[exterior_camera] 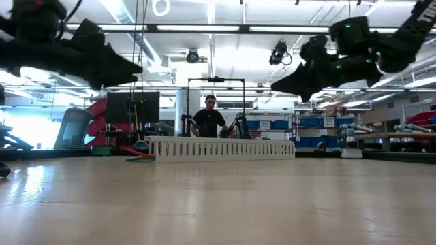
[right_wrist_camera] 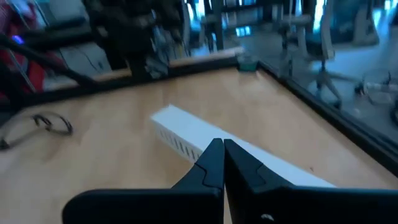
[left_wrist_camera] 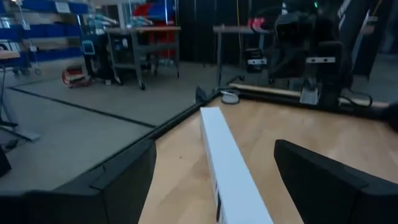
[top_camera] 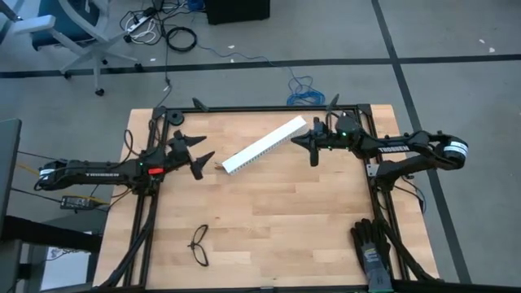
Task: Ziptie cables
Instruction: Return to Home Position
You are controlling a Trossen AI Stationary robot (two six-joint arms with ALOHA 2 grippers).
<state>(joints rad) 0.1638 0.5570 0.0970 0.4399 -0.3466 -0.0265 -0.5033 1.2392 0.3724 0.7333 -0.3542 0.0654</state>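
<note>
Cables lie on the floor beyond the table's far edge; the ziptie shows in no view. My left gripper (top_camera: pixel 205 147) (left_wrist_camera: pixel 214 148) hangs open above the table's left half, its fingers pointing at the near end of a wide white slotted strip (top_camera: pixel 264 145). My right gripper (top_camera: pixel 295 140) (right_wrist_camera: pixel 222 147) is shut with nothing visible between its fingers. It hovers above the strip's far right end. In the low view both grippers, left (exterior_camera: pixel 135 68) and right (exterior_camera: pixel 276 86), hang well above the tabletop.
The white strip (exterior_camera: pixel 221 148) lies flat and slantwise across the table's far middle. Black thin-framed glasses (top_camera: pixel 199 245) (right_wrist_camera: pixel 53 124) lie near the near left edge. A black glove (top_camera: pixel 371 247) sits at the near right corner. A person (exterior_camera: pixel 208 120) stands beyond the far edge.
</note>
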